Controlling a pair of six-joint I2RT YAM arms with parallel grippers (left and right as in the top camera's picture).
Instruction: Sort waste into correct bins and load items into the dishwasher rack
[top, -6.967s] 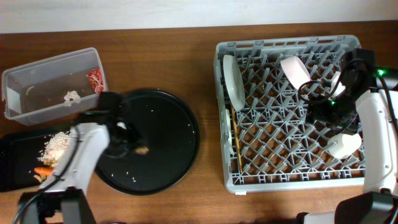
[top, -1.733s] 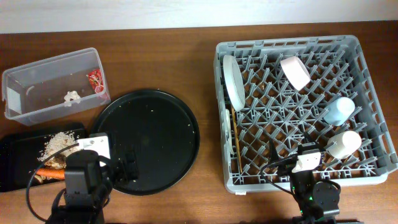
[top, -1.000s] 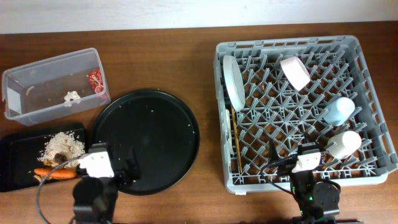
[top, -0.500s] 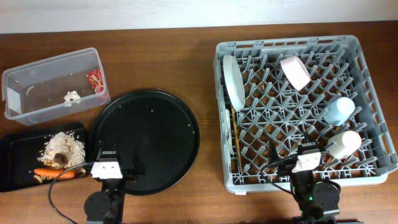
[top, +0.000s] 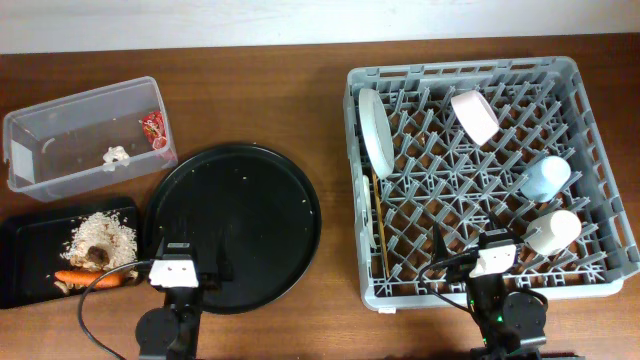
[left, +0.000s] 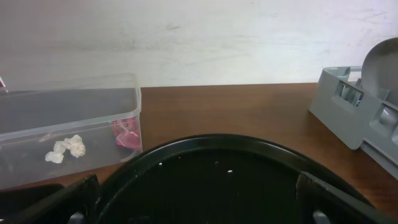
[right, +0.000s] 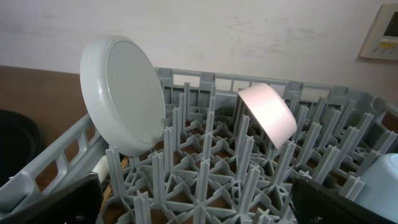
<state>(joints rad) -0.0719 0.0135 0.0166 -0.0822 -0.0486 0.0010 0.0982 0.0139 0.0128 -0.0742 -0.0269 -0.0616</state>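
Observation:
The clear tub (top: 60, 120) holds the red wrapper (top: 153, 130) and the tissue wad (top: 117, 156). On the flat black tray (top: 20, 240) lie the beige scraps (top: 100, 233), the brown lump (top: 97, 256) and the carrot (top: 95, 279). The grey rack (top: 590, 120) carries the plate (top: 375, 130), bowl (top: 475, 115), light-blue cup (top: 545, 178), white cup (top: 553, 231) and chopsticks (top: 378, 225). My left gripper (left: 202, 208) is open and empty over the near edge of the round black tray (top: 235, 225). My right gripper (right: 199, 208) is open and empty over the rack's front pegs.
The round black tray sits between the bins and the rack, with only a few crumbs on it. A wall runs behind the table. Both arms are folded low at the table's front edge.
In the last second the left arm drew back from the flat black tray to the front edge and stopped. The right arm moved earlier and is now still.

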